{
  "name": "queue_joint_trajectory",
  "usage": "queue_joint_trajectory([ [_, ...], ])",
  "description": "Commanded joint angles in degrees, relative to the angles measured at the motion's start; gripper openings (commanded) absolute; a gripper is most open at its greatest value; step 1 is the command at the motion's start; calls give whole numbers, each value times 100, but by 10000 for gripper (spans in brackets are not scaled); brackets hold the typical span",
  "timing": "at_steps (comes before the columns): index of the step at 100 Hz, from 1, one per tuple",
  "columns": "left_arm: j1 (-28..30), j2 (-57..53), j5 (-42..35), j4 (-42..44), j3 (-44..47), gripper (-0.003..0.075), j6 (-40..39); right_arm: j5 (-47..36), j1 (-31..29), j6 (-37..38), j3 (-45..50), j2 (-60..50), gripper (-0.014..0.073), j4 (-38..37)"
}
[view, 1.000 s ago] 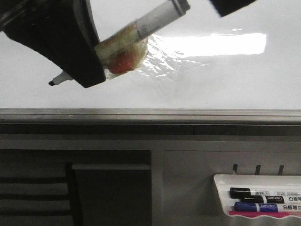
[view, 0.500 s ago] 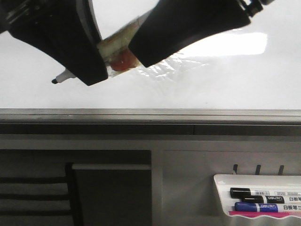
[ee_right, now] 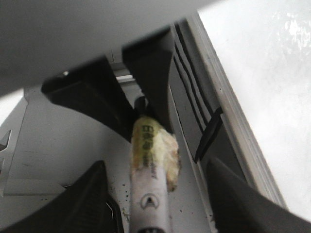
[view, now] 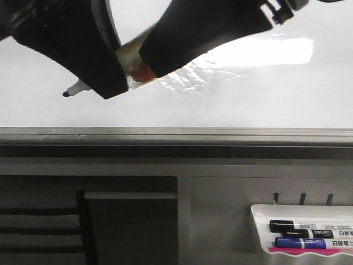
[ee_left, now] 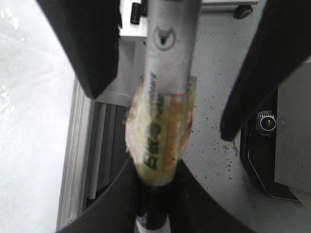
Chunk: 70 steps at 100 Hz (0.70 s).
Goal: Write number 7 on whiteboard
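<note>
Grey plastic marker (ee_left: 167,63), light and stiff, slick barrel with a yellowish tape wrap (ee_left: 160,141) round its middle. My left tool (ee_left: 155,204) is clenched on it just below the wrap, black tip (view: 66,94) poking out over the whiteboard (view: 265,99); contact I cannot tell. My right tool (ee_right: 153,194) straddles the barrel's back end, fingers (ee_right: 77,199) spread wide, not gripping. I'd take hold on the tape, better grip than bare plastic. Whiteboard glossy, rigid, wrinkled film patch (view: 190,74). No number 7 visible yet. Spare markers (view: 309,234) sit in the tray (view: 259,221) below.
</note>
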Motion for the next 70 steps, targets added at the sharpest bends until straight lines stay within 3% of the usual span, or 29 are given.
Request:
queue_joint_trajectory([
  [1,-45,-183,-253,-61,-185,58,-10,-164,13,-77,-185,-63,384,302],
  [53,-45,-183,-253,-61,-185,58,-10,-112,13,-80,-334,-64,381,432],
  [70,-45,-183,-253,-61,-185,58,-10,-36,13,-80,-347,-64,315,282],
])
